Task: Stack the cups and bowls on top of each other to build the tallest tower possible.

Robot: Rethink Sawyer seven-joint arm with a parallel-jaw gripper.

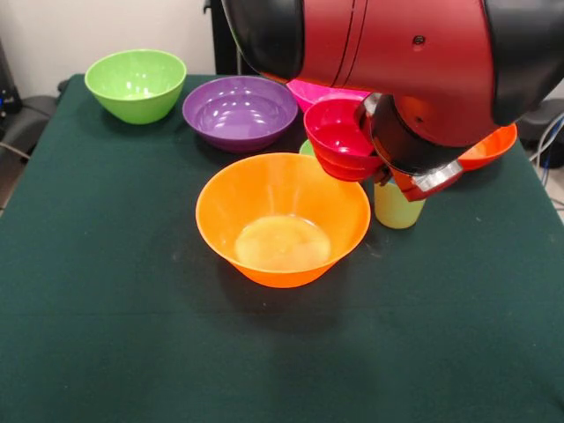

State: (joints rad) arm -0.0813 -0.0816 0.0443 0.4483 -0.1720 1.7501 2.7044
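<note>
Arm low over the table

Your red and black arm [397,62] reaches down from above, its bulky wrist filling the upper right; you cannot see its gripper's state.

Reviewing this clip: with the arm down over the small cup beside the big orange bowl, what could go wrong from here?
1. The yellow-green cup is narrow; a nudge from the arm may tip it.
2. The big orange bowl sits close beside the cup; a toppling cup could strike it.
3. The end effector is hidden behind the arm, so its grip cannot be confirmed.
</note>
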